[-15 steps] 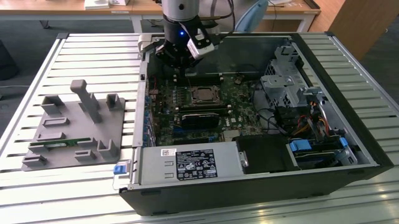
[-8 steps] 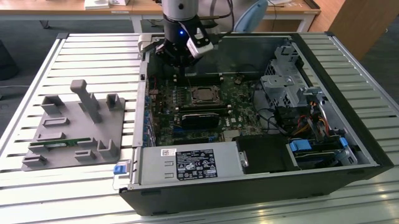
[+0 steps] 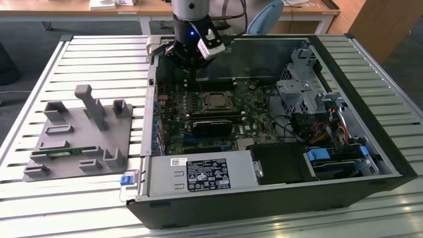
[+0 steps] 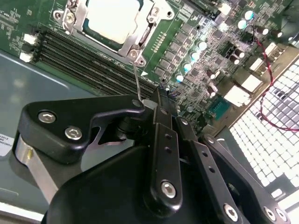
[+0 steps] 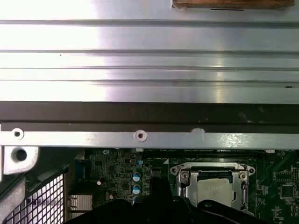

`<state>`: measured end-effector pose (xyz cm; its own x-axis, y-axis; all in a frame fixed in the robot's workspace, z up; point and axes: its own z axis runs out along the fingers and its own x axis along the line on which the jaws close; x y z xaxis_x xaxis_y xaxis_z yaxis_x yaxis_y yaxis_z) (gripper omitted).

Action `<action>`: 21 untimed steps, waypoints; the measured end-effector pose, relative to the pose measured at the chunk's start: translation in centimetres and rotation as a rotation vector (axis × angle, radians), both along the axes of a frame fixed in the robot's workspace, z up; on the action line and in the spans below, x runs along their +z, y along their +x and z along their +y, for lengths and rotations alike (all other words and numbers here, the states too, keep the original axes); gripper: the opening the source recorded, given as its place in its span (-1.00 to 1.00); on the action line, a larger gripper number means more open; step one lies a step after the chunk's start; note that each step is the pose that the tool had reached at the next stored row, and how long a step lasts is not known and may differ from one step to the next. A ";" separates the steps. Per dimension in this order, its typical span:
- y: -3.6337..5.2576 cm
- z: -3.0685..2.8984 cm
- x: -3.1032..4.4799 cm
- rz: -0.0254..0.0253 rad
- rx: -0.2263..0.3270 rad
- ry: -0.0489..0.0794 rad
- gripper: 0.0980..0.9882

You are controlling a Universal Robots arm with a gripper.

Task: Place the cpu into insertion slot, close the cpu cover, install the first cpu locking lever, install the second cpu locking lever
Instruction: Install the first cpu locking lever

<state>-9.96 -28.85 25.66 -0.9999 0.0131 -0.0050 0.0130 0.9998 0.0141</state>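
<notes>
One slatted metal table [image 3: 79, 49] carries an open black computer case [image 3: 264, 208], lying on its side with its insides facing up. At the exterior view's left of the case sits a grey fixture [image 3: 73, 144] with upright posts and a green memory stick [image 3: 66, 152] resting in one of its grooves. The arm [image 3: 191, 10] comes down over the far part of the case, above the green board [image 3: 254, 134].

The gripper [image 3: 191, 74] hangs just beyond the slot [image 3: 228, 105], close above the board, and in the second wrist view its fingers [image 4: 159, 140] are drawn together at the tip [image 4: 152, 100].

The cpu [image 3: 216, 100] sits in the slot, its pale face showing in both wrist views [image 4: 114, 18] [image 5: 212, 191]. The cover [image 4: 140, 37] lies flat around it, framing the chip through its window, and the same frame shows in the first wrist view [image 5: 187, 184].

A thin wire lever [image 4: 136, 79] rises from beside the cover's corner and reaches the gripper's tip. Whether the lever is pinched there or only touches the side of the tip cannot be told.
</notes>
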 end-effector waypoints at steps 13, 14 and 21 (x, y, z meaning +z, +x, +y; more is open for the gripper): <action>2.37 0.01 -0.16 0.0000 0.000 0.000 -0.98; 2.62 0.00 -0.18 -0.0001 0.000 0.000 -0.98; 3.75 0.00 -0.36 0.0000 0.000 0.000 -0.98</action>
